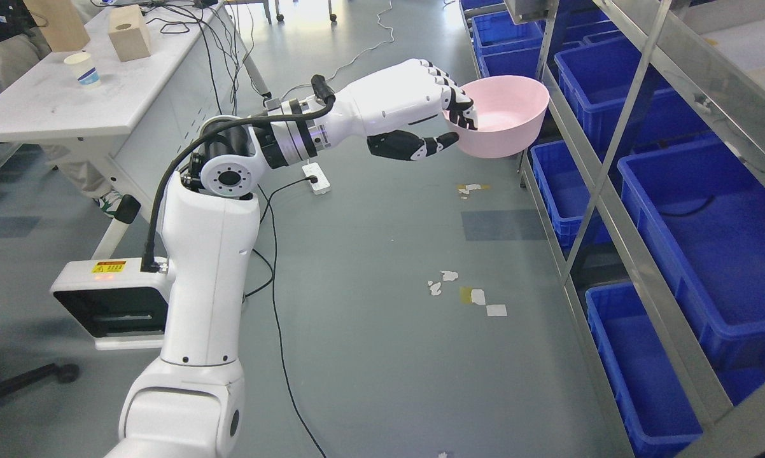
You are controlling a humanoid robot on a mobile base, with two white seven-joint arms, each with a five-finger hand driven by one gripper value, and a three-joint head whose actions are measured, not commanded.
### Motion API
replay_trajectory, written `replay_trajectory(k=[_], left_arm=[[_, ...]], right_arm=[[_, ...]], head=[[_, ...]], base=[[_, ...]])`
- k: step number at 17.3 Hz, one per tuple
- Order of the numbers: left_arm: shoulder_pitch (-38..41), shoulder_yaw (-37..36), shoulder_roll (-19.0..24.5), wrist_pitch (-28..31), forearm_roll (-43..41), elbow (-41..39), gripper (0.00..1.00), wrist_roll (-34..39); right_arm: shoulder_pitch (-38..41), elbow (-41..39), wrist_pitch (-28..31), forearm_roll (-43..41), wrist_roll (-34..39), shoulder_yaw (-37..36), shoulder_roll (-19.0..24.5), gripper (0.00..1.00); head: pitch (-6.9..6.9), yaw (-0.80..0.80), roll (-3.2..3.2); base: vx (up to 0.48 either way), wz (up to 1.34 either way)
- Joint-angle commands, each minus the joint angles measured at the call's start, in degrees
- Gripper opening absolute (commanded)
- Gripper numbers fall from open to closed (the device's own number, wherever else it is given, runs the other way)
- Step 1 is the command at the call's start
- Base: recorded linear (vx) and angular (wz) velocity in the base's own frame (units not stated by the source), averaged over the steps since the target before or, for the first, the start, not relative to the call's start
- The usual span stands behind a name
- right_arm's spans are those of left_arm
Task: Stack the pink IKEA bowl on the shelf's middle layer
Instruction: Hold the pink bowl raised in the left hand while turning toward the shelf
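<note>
My left hand (454,124) is shut on the near rim of a pink bowl (506,124), fingers inside the rim and thumb under it. It holds the bowl upright in the air, just in front of the metal shelf (618,210) on the right, at about the height of its upper tiers. The bowl is empty. The left arm reaches from the lower left across the floor. The right hand does not show.
The shelf's tiers hold several blue plastic bins (707,248). A white table (51,102) at the upper left carries a paper cup (83,69) and wooden blocks (128,33). Cables and a power strip (315,178) lie on the grey floor.
</note>
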Motion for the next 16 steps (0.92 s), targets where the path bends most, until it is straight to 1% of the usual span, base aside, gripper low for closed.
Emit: replay_trajectory(k=[1, 10, 16], left_arm=[[0.59, -0.16, 1.00, 0.01, 0.12, -0.44, 0.03, 0.02], [2.18, 0.19, 1.00, 0.01, 0.03, -1.23, 0.02, 0.02], [2.01, -0.16, 1.00, 0.01, 0.03, -1.76, 0.02, 0.11]], right_arm=[[0.00, -1.00, 0.03, 0.02, 0.04, 0.26, -1.00, 1.00], [0.00, -1.00, 0.03, -0.07, 0.04, 0.26, -1.00, 1.00], [0.00, -1.00, 0.03, 0.02, 0.04, 0.26, -1.00, 1.00]], head=[[0.00, 0.00, 0.00], [0.00, 0.00, 0.00], [0.00, 0.00, 0.00]], base=[[0.343, -0.04], [0.334, 0.02], [0.288, 0.23]])
